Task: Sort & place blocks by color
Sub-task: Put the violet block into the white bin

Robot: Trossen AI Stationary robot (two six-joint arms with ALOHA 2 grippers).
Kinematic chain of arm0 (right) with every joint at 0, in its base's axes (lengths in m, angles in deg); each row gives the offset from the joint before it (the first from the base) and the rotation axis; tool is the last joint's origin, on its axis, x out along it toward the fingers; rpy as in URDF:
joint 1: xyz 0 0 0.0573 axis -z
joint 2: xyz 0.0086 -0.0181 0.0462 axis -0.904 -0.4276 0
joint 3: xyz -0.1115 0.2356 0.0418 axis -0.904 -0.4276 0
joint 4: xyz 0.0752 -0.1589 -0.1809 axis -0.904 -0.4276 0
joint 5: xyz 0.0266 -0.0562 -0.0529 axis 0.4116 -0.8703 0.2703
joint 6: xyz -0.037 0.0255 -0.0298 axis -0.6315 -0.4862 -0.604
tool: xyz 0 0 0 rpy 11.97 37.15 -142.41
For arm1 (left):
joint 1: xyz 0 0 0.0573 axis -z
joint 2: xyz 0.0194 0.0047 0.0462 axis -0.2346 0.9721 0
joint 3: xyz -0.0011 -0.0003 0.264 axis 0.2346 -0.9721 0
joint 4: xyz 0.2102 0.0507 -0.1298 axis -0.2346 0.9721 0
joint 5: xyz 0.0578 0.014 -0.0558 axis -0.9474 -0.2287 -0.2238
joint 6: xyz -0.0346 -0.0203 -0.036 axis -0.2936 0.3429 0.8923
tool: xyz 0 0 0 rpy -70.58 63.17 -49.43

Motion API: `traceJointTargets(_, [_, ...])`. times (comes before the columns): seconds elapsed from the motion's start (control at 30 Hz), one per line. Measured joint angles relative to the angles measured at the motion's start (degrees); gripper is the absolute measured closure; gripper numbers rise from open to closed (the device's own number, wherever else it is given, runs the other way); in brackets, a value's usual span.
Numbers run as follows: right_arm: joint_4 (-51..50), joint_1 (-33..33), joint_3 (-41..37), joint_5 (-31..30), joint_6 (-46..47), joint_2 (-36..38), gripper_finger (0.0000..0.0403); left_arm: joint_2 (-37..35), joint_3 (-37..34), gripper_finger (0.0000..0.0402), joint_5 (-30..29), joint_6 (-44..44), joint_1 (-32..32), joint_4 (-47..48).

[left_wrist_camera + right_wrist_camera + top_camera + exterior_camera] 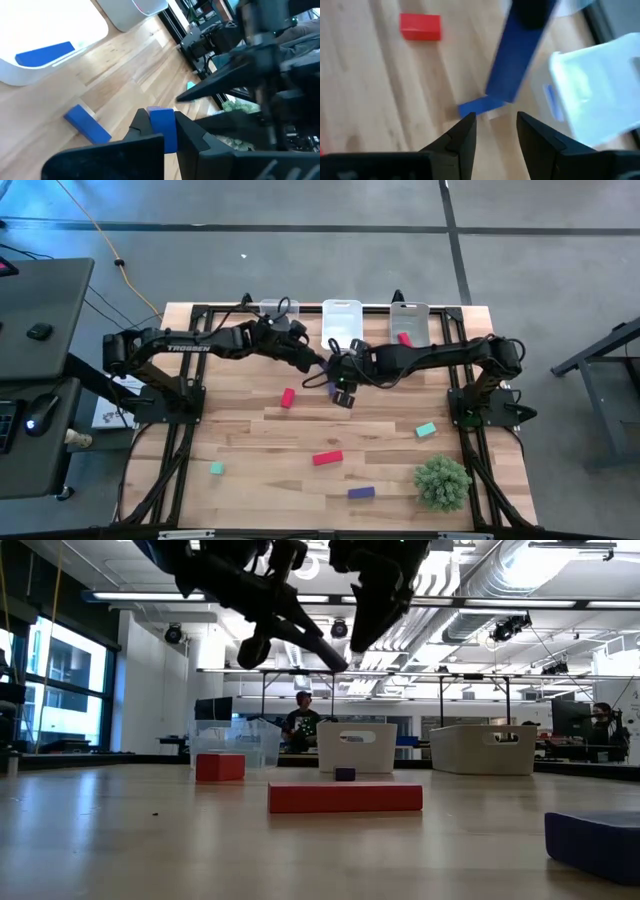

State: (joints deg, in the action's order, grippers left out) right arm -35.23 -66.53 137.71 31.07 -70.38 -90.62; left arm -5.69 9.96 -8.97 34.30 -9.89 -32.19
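Note:
My left gripper (161,137) reaches to the table's far middle (316,364) and is shut on a purple-blue bar (162,125). That bar also shows in the right wrist view (516,57), tilted above a second purple block (479,106) that lies flat on the wood. My right gripper (495,134) hovers open over that lying block (87,125), close beside the left gripper (345,393). Lying flat on the table are a red block (288,398), a red bar (327,458), two teal pieces (215,469) (426,430) and a purple bar (361,493). My left gripper pinches the purple-blue bar between its two fingers (142,125), with the bar's end (161,116) sticking out past them. The bar hangs tilted below the gripper, its lower end (499,92) well above the lying purple block. It looks lifted off the table.
Three bins stand along the far edge: a clear one (280,310), a white one (341,325) with a blue piece inside (45,52), and a clear one (409,325) with a red piece. A fuzzy green plant ball (442,480) sits near the right corner. People stand in the room behind.

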Motion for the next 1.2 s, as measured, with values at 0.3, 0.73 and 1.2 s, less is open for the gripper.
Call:
traceJointTargets(0.3, [-8.3,3.8,11.1,-7.8,-1.3,0.1,0.0272,0.0,0.0,0.0401,-0.4,-2.4,-4.0,-1.4])
traceJointTargets(0.73, [-10.6,12.5,19.0,-7.9,-7.8,0.1,0.0272,0.0,0.0,0.0401,-4.0,-11.4,-11.9,-6.7])
traceJointTargets(1.2, [-10.6,19.7,19.0,-7.9,-9.2,0.1,0.0272,0.1,3.8,0.0401,-5.1,-18.4,-17.4,-9.2])
